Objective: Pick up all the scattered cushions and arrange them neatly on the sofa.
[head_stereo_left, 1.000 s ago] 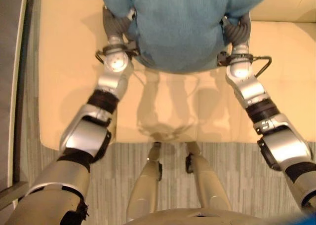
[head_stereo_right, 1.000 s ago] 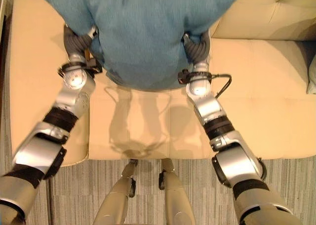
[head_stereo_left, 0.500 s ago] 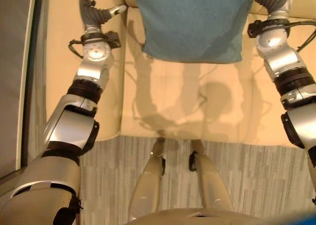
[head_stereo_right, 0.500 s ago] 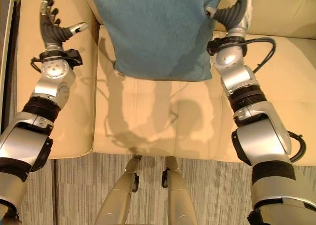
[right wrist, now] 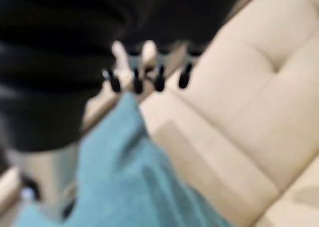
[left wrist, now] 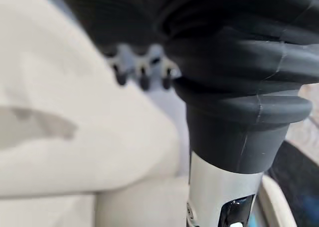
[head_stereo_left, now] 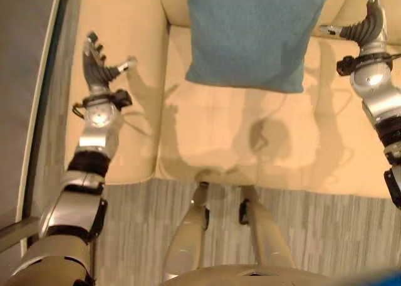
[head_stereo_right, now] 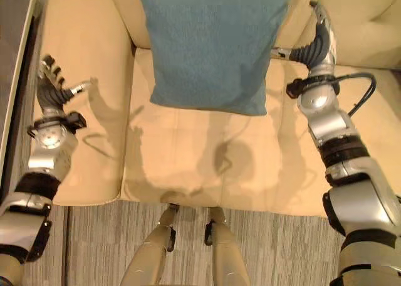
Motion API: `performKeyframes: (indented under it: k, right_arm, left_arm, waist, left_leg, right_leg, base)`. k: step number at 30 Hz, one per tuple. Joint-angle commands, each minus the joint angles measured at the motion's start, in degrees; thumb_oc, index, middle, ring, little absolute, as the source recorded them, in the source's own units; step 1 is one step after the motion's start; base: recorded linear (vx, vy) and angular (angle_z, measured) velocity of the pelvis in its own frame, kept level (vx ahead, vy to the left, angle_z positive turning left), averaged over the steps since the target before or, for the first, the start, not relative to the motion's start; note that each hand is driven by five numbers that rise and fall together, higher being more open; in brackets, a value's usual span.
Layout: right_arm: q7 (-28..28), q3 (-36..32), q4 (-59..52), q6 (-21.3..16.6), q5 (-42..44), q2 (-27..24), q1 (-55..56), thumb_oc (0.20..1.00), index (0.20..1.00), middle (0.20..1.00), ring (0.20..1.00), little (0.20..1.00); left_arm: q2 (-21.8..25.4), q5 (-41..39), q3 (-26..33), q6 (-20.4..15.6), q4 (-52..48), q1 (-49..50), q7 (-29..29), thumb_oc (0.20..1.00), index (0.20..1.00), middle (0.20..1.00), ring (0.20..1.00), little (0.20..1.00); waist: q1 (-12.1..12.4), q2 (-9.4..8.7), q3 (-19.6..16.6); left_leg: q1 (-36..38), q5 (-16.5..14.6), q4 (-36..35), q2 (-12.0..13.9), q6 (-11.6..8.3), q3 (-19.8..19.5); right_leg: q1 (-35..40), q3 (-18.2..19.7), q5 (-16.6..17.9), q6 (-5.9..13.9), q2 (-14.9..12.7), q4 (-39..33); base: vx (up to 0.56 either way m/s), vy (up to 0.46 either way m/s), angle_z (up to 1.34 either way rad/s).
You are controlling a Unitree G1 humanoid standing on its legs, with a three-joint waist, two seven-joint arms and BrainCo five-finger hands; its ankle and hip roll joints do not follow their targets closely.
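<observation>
Leaning against the cream sofa (head_stereo_left: 113,22) backrest, teal cushion (head_stereo_left: 250,35) upright on the seat in the left eye view, left hand (head_stereo_left: 97,69) spread wide over the armrest, right eye view, right hand (head_stereo_right: 316,38) fingers straight, just beside the cushion's edge, right wrist view, fingertips (right wrist: 159,82) extended above teal fabric.
</observation>
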Motion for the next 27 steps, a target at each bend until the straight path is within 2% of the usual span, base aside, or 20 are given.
performKeyframes:
  k: [1, 5, 8, 10, 12, 14, 16, 20, 22, 25, 27]
  right_arm:
    - [3.3, -0.6, 3.8, -2.2, -4.5, 1.3, 9.0, 1.000, 1.000, 1.000, 1.000, 1.000]
    - [8.7, -4.6, 0.7, -2.9, -5.9, 5.2, 22.8, 1.000, 1.000, 1.000, 1.000, 1.000]
    - [11.7, -5.5, 0.2, -3.2, -6.0, 6.0, 27.9, 1.000, 1.000, 1.000, 1.000, 1.000]
    - [16.8, -5.2, 2.2, -3.7, -7.8, 8.1, 35.6, 1.000, 1.000, 1.000, 1.000, 1.000]
    - [18.2, -3.6, 5.0, -3.5, -9.4, 9.4, 37.3, 1.000, 1.000, 1.000, 1.000, 1.000]
    - [19.7, -1.0, 13.5, -3.1, -11.2, 12.4, 38.9, 1.000, 1.000, 1.000, 1.000, 1.000]
    - [19.8, -0.8, 17.9, -2.7, -11.7, 14.1, 39.6, 1.000, 1.000, 1.000, 1.000, 1.000]
    - [19.7, -0.7, 25.3, -1.6, -11.5, 17.0, 40.3, 1.000, 1.000, 1.000, 1.000, 1.000]
    - [19.6, 0.0, 29.4, -1.1, -11.3, 18.0, 39.9, 1.000, 1.000, 1.000, 1.000, 1.000]
    - [19.3, 0.8, 33.6, -0.1, -12.3, 18.6, 39.2, 1.000, 1.000, 1.000, 1.000, 1.000]
    - [19.1, 0.9, 36.3, 1.2, -12.3, 19.2, 38.2, 1.000, 1.000, 1.000, 1.000, 1.000]
  left_arm:
    - [-0.7, 3.0, -0.9, -1.7, 1.7, 5.2, -3.6, 1.000, 1.000, 1.000, 1.000, 1.000]
    - [-4.3, 4.2, 1.2, 0.4, 0.4, 17.8, -9.0, 1.000, 1.000, 1.000, 1.000, 1.000]
    - [-4.1, 5.7, 1.0, 1.2, 1.1, 23.0, -12.5, 1.000, 1.000, 1.000, 1.000, 1.000]
    - [-4.5, 10.2, 1.1, 2.9, 6.0, 30.5, -16.9, 1.000, 1.000, 1.000, 1.000, 1.000]
    - [-6.0, 12.2, 1.1, 4.0, 10.9, 32.0, -17.9, 1.000, 1.000, 1.000, 1.000, 1.000]
    - [-9.2, 15.7, 0.0, 5.1, 22.1, 32.1, -18.8, 1.000, 1.000, 1.000, 1.000, 1.000]
    - [-10.6, 17.5, 0.0, 5.8, 28.0, 31.8, -19.2, 1.000, 1.000, 1.000, 1.000, 1.000]
    - [-12.4, 19.8, 0.2, 6.7, 35.6, 29.9, -18.3, 1.000, 1.000, 1.000, 1.000, 1.000]
    - [-13.0, 20.4, 0.2, 7.2, 37.5, 29.2, -18.0, 1.000, 1.000, 1.000, 1.000, 1.000]
    - [-13.5, 21.3, 0.2, 7.3, 39.4, 28.4, -17.9, 1.000, 1.000, 1.000, 1.000, 1.000]
    - [-14.7, 20.7, 0.0, 7.1, 39.8, 28.3, -17.5, 1.000, 1.000, 1.000, 1.000, 1.000]
  waist:
    - [0.9, -1.84, -4.7]
    - [1.3, -2.57, -5.8]
    - [1.4, -2.77, -6.4]
    - [1.8, -2.91, -8.0]
    - [2.0, -2.86, -8.8]
    - [2.1, -2.94, -10.0]
    - [2.0, -2.88, -10.4]
    - [1.6, -3.03, -10.4]
    - [1.5, -3.33, -10.1]
    - [1.9, -3.82, -9.8]
    - [2.0, -2.93, -10.1]
  left_leg:
    - [3.5, -4.3, 0.1, -0.5, -1.56, 0.5]
    - [7.5, -5.3, 0.7, -0.4, -1.14, 0.7]
    - [10.0, -6.0, 1.0, 0.0, -1.05, 0.9]
    - [13.8, -7.3, 2.0, 0.6, -0.73, 1.3]
    - [15.9, -7.8, 2.0, 1.1, -0.66, 1.6]
    - [19.2, -8.2, 2.0, 1.7, -0.66, 1.4]
    - [19.9, -8.2, 2.4, 2.0, -1.04, 1.5]
    - [19.2, -7.7, 4.2, 2.1, -2.48, 2.0]
    - [18.5, -9.0, 8.0, 1.4, -2.30, 1.8]
    - [19.1, -12.3, 14.5, -0.5, -1.73, -1.0]
    - [21.0, -12.6, 18.7, -1.9, -1.26, -5.9]
  right_leg:
    - [7.7, -1.8, -7.2, 4.83, -0.9, 0.5]
    - [12.3, -3.0, -8.0, 4.81, -1.3, 0.4]
    - [14.7, -3.5, -8.4, 4.91, -1.3, 0.4]
    - [18.5, -4.2, -9.3, 4.81, -1.2, 0.7]
    - [20.4, -4.5, -9.9, 4.66, -1.1, 0.6]
    - [24.0, -4.8, -11.2, 4.05, -0.7, 0.8]
    - [25.2, -5.1, -12.1, 3.69, -0.5, 0.9]
    - [26.9, -6.8, -12.4, 3.25, -0.9, 0.3]
    - [26.9, -6.8, -12.2, 3.01, -1.3, 0.4]
    - [26.1, -5.5, -11.4, 2.69, -2.0, 1.5]
    - [23.7, -3.3, -10.3, 2.92, -1.8, 3.2]
  base:
    - [0.07, -0.025, 0.20]
    - [0.07, -0.023, 0.01]
    - [0.04, -0.003, 0.09]
    - [0.05, -0.004, 0.03]
    - [0.00, -0.021, 0.01]
    - [0.00, -0.088, 0.00]
    - [-0.03, -0.077, 0.05]
    - [-0.10, -0.060, 0.31]
    - [-0.15, -0.027, 0.53]
    - [-0.23, 0.045, 0.00]
    - [-0.31, 0.169, -0.37]
